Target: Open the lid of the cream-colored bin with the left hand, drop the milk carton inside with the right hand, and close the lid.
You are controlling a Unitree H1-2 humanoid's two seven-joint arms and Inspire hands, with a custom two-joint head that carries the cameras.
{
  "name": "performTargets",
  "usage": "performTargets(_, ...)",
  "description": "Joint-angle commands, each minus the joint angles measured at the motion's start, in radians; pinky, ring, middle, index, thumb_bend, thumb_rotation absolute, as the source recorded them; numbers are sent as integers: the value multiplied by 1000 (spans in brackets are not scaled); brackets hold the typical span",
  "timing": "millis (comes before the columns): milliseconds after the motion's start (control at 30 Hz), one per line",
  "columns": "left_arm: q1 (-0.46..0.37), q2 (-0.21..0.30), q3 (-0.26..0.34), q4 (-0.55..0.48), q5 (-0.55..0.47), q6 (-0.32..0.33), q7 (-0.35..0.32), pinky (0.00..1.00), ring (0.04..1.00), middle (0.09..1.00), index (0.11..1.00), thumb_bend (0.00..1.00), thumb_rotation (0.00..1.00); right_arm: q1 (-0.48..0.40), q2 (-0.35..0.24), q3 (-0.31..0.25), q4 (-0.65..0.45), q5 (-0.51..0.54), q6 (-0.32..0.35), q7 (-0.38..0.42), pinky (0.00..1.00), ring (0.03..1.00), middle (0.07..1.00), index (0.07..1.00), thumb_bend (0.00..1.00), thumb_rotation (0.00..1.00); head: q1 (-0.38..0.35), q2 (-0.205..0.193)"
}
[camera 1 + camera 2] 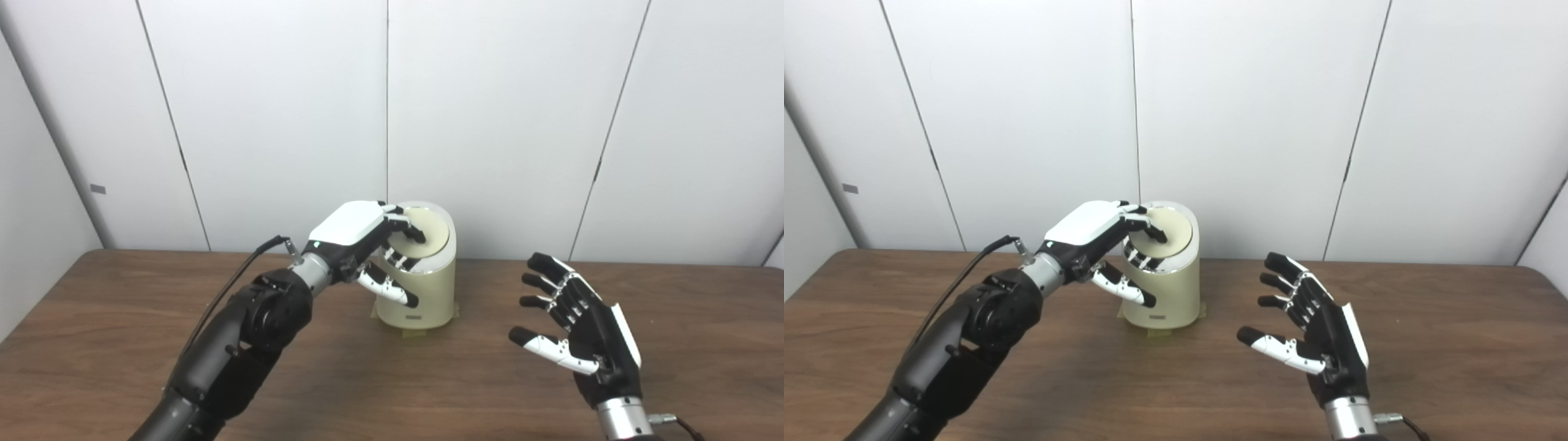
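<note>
Here, the fingers [401,222] of the left hand [358,229] curl down onto the lid [422,236] of the cream-colored bin [422,288], their dark tips resting on the lid's left part, while the thumb reaches across the bin's near-left wall below the rim. The fingers are bent over the lid rather than clamped around it, and nothing is lifted in them. The lid lies flat within a shiny ring at the bin's top, tilted slightly toward the camera, so the bin reads as closed. Behind the hand, the white back plate leads to a silver wrist and a black forearm that comes in from the lower left, with a thin black cable looping off near the wrist.

The right hand [1311,340] hovers above the counter [122,318] to the right of the bin and nearer the camera, well apart from it. Its fingers are spread and raised, palm turned toward the left, thumb stretched out low, and it holds nothing.

The bin stands upright at the far middle of the wooden counter, close to the pale panelled wall [490,110], on small yellowish tabs that show at its base. No milk carton shows in either view.
</note>
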Motion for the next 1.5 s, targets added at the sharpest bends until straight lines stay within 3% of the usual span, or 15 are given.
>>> performTargets(0,-26,26,-28,-29,60,-18,-8,1000,948,774,754,951,324,-31,-2,-7,-45,-2,-4,-7,638,779,822,777,818,229,1,5)
performTargets(200,-12,48,-109,-63,190,-45,-41,1000,968,785,781,959,332,-29,-6,-7,-59,-17,11,-10,639,780,819,782,812,247,3,15)
performTargets(367,-4,61,-169,-94,295,-19,-127,1000,963,757,740,999,309,-30,-8,-11,-62,-23,14,-10,632,786,821,782,809,256,6,23)
performTargets(500,4,58,-171,-116,318,-4,-168,1000,949,751,722,1000,325,-29,-11,-13,-61,-40,11,-14,631,776,816,782,817,280,6,26)
performTargets(567,18,53,-143,-144,293,5,-152,1000,941,751,727,983,342,-29,-9,-14,-66,-47,18,-18,629,773,816,783,821,287,7,26)
performTargets(667,49,32,-80,-181,249,10,-69,1000,923,758,747,932,351,-30,-8,-16,-66,-54,23,-23,624,765,810,780,825,291,10,26)
performTargets(867,133,-23,59,-193,116,-22,90,1000,929,880,868,839,287,-29,-6,-15,-65,-29,28,-13,633,778,815,776,816,274,11,20)
performTargets(967,197,-74,171,-163,-41,-58,178,869,915,936,902,829,254,-28,-8,-13,-62,-31,25,-14,625,776,814,776,818,268,8,17)
performTargets(1100,310,-170,327,-250,-332,26,154,803,940,971,942,792,268,-23,-8,-13,-69,-26,33,-13,627,767,810,772,822,251,1,12)
performTargets(1167,363,-201,376,-292,-426,50,155,736,915,966,937,781,285,-21,-12,-13,-68,-21,33,-9,628,771,812,771,822,245,-1,12)
performTargets(1267,425,-227,417,-317,-516,54,166,713,878,922,918,764,313,-20,-20,-17,-64,-11,35,-3,634,783,819,780,821,236,0,16)
performTargets(1367,487,-243,450,-314,-595,44,172,675,784,855,870,734,209,-18,-25,-18,-66,-4,50,4,637,785,821,788,821,216,-3,19)
performTargets(1467,529,-246,465,-297,-622,15,183,610,699,779,803,731,183,-14,-29,-17,-72,3,71,11,629,784,827,791,821,182,-6,24)
